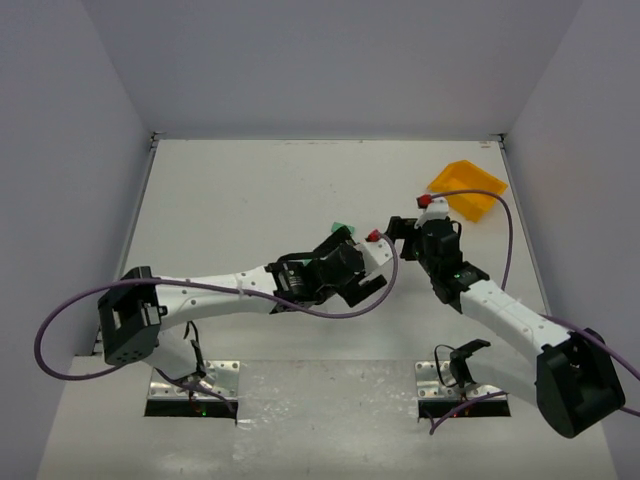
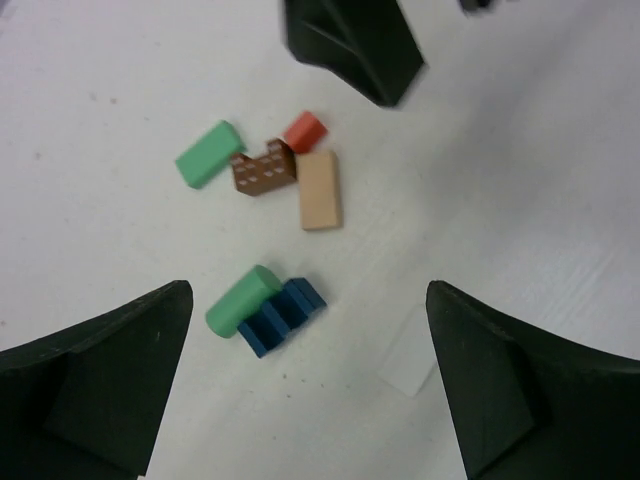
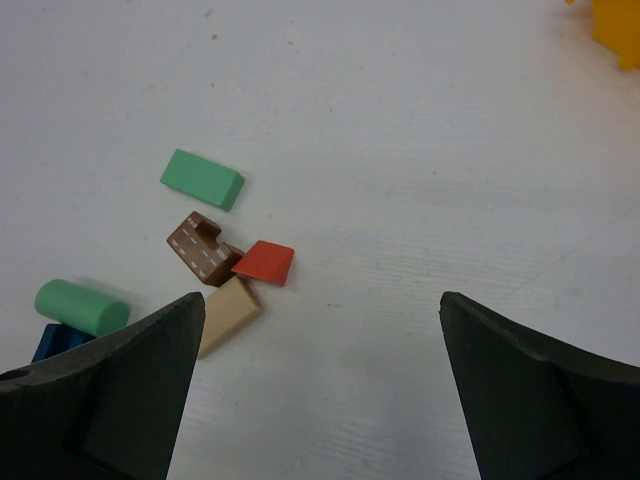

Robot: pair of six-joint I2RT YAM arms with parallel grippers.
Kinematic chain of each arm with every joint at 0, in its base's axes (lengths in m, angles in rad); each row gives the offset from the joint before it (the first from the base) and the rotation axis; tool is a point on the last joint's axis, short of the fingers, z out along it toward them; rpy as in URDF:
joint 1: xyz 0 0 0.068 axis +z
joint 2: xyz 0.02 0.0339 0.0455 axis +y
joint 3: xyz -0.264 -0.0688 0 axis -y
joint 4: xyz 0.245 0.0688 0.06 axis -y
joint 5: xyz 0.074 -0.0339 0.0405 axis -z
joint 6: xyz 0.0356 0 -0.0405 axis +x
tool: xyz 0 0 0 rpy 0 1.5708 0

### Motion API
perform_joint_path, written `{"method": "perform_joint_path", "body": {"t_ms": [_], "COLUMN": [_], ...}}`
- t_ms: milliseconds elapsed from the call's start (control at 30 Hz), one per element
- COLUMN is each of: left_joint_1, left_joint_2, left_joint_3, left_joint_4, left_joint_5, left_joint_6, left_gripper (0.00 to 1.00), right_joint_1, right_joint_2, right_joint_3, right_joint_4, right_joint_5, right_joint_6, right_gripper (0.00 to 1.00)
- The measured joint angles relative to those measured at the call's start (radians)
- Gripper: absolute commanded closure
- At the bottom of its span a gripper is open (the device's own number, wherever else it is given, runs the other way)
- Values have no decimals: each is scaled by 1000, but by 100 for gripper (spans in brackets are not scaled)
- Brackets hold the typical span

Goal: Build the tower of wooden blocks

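Six lie loose on the table (image 2: 500, 150): green cylinder (image 2: 243, 300) against blue ridged block (image 2: 284, 316); tan plank (image 2: 320, 190), brown block (image 2: 264, 170), red block (image 2: 305, 131), green slab (image 2: 210, 153) clustered just beyond. We see L claw (image 2: 308, 330) & R claw (image 3: 322, 310) both spread wide, gripping nothing.

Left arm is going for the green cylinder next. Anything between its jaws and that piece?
Nothing visible stands between them. The left jaws hang open over the green cylinder, and nothing lies on top of it. It does lie against the blue stepped block on one side, which may crowd one jaw; the table on its other side is bare.
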Motion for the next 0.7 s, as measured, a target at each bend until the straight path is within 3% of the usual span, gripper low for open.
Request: {"method": "perform_joint_path", "body": {"t_ms": [167, 333, 500, 700], "left_joint_1": [131, 360, 567, 625], "left_joint_2": [-39, -87, -178, -246], "left_joint_3": [43, 41, -69, -206], "left_joint_4": [100, 146, 195, 217], "left_joint_5": [-111, -221, -258, -317], "left_joint_6": [-124, -320, -484, -615], "left_gripper": [0, 0, 0, 0], "right_joint_1": [0, 0, 25, 174], "right_joint_2": [38, 112, 178, 265], "right_joint_3": [54, 136, 182, 231], "right_joint_4": [-98, -182, -238, -331], "right_joint_5": [20, -8, -29, 66], "right_joint_6": [57, 98, 143, 226], "right_gripper": [1, 1, 1, 1]}}
